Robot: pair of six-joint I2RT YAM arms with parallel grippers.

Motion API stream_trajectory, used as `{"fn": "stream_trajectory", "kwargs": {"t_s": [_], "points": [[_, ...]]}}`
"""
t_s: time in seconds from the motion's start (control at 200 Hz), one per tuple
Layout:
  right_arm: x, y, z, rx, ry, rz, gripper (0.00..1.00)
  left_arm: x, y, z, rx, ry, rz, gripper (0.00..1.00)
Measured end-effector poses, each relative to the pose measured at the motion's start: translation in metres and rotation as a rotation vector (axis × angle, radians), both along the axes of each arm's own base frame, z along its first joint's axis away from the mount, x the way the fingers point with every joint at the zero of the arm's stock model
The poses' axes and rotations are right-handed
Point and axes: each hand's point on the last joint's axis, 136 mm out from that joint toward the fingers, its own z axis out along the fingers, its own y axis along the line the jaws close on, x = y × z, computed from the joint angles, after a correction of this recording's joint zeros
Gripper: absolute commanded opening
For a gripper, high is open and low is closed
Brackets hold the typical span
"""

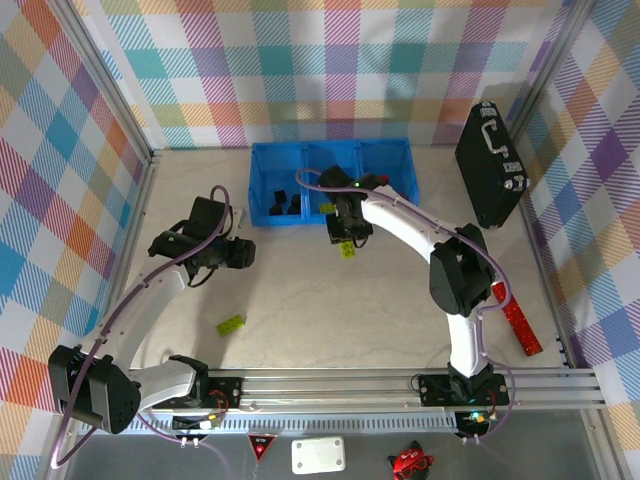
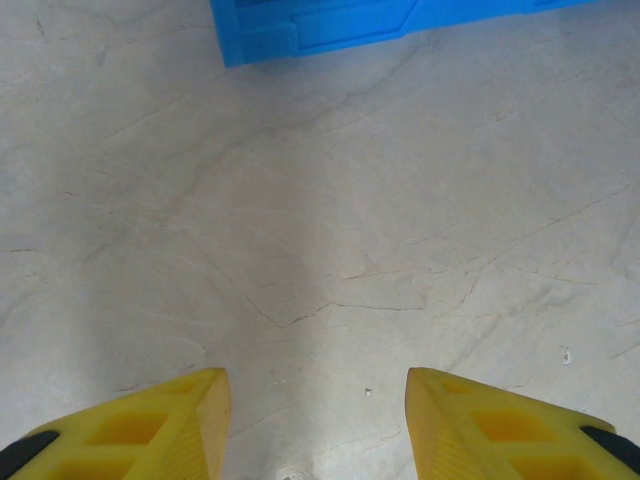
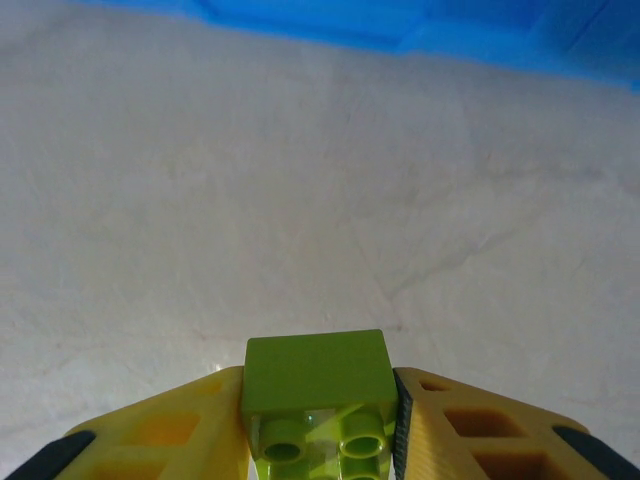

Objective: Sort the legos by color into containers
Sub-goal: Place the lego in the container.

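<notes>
Pinching lime-green lego (image 3: 318, 372) in right gripper (image 3: 320, 425); left gripper (image 2: 315, 425) parted, empty.

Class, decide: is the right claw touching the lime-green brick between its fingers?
Touching. The right wrist view shows the lime-green brick wedged against both yellow fingers of the right claw, no gap on either side.

Blue bin (image 1: 256, 180) and lime brick (image 3: 317, 370) look smooth plastic; the tabletop (image 1: 340, 300) is matt.
</notes>
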Motion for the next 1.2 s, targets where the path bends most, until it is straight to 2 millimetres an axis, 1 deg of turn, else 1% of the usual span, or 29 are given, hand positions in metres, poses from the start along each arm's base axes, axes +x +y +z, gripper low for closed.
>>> {"fn": "stream_trajectory", "kwargs": {"t_s": [0.15,0.4,0.49,0.675,0.95,1.03,1.2], "points": [[0.029,0.004,0.008,0.024,-0.056,-0.022,0.39,0.003,0.0,0.01,-0.008,-0.047,0.003,0.5],[0.076,0.014,0.024,0.076,-0.152,-0.057,0.39,0.007,0.001,0.012,-0.004,-0.063,0.009,0.5],[0.09,0.02,0.025,0.095,-0.183,-0.065,0.39,0.007,0.002,0.012,-0.001,-0.064,0.011,0.5],[0.113,0.03,0.02,0.116,-0.232,-0.075,0.39,0.008,0.001,0.01,0.001,-0.058,0.011,0.5],[0.15,0.048,0.005,0.146,-0.31,-0.091,0.39,0.008,0.0,0.006,-0.001,-0.043,0.006,0.51],[0.161,0.051,0.003,0.155,-0.332,-0.099,0.39,0.008,0.0,0.005,-0.001,-0.04,0.006,0.51],[0.175,0.053,-0.01,0.16,-0.359,-0.112,0.39,0.009,-0.001,0.004,0.001,-0.036,0.006,0.51]]}}
